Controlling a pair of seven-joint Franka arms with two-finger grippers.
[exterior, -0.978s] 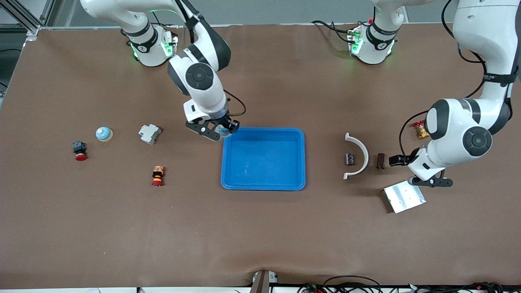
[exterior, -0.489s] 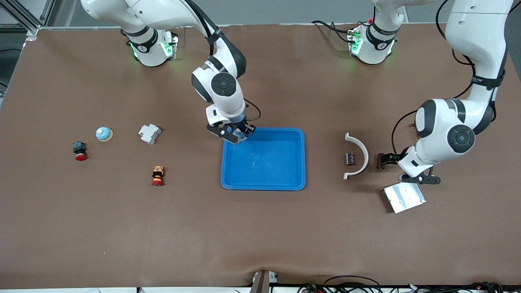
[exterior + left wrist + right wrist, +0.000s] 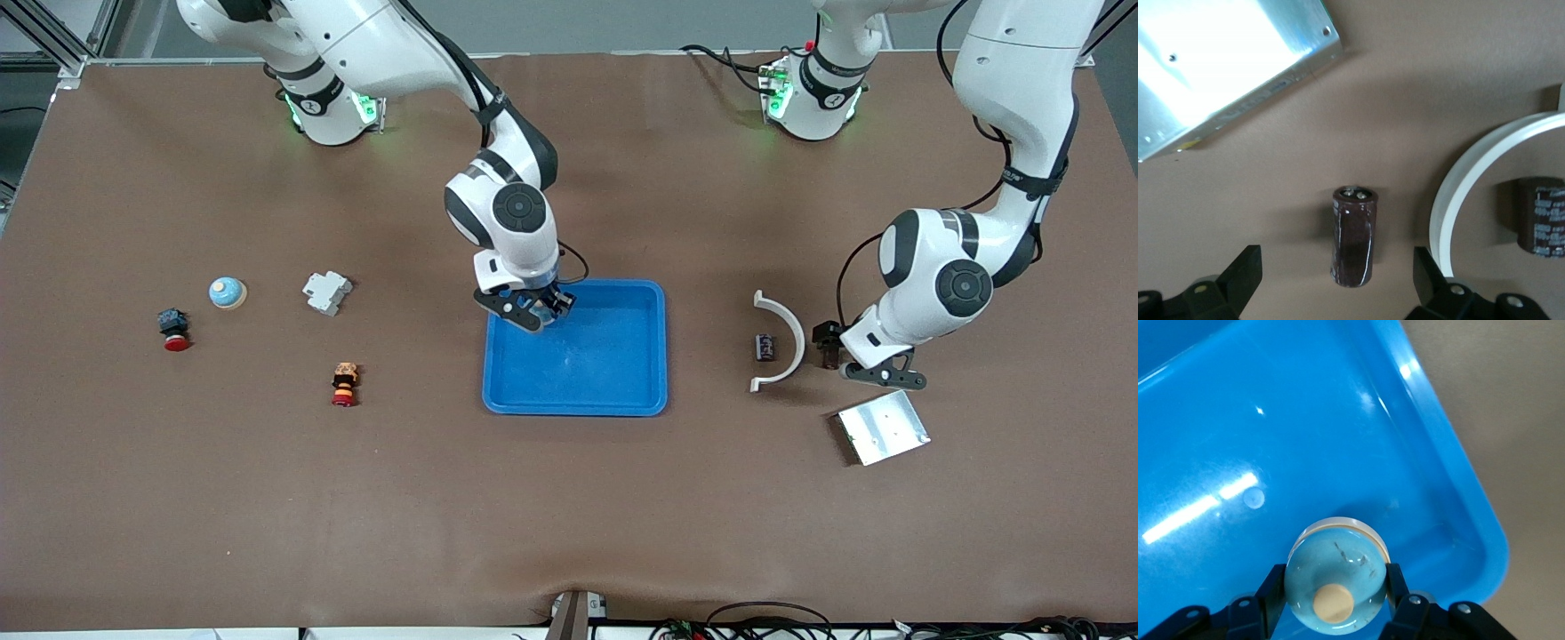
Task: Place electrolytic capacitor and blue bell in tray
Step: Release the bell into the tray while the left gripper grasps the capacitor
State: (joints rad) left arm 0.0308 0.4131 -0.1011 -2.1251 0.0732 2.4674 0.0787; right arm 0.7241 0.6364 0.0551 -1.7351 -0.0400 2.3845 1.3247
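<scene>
My right gripper [image 3: 531, 311] is shut on a pale blue bell [image 3: 1338, 560] with a tan button. It hangs low over the inside of the blue tray [image 3: 576, 404], at the corner toward the right arm's base. The left gripper [image 3: 836, 348] is open, low over a dark brown electrolytic capacitor [image 3: 1353, 237]. The capacitor lies on the table between the fingers, touching neither finger. A second dark capacitor [image 3: 764, 347] lies inside a white curved piece [image 3: 799, 340], beside the first.
A silver metal plate [image 3: 882, 428] lies nearer the camera than the left gripper. Toward the right arm's end lie another blue bell [image 3: 228, 292], a grey breaker [image 3: 326, 292], a black-and-red button [image 3: 174, 329] and an orange-and-red stack [image 3: 344, 384].
The right gripper carried the bell from beside the tray's corner to over the tray's inside. The left gripper moved toward the white curved piece and now straddles the brown capacitor.
</scene>
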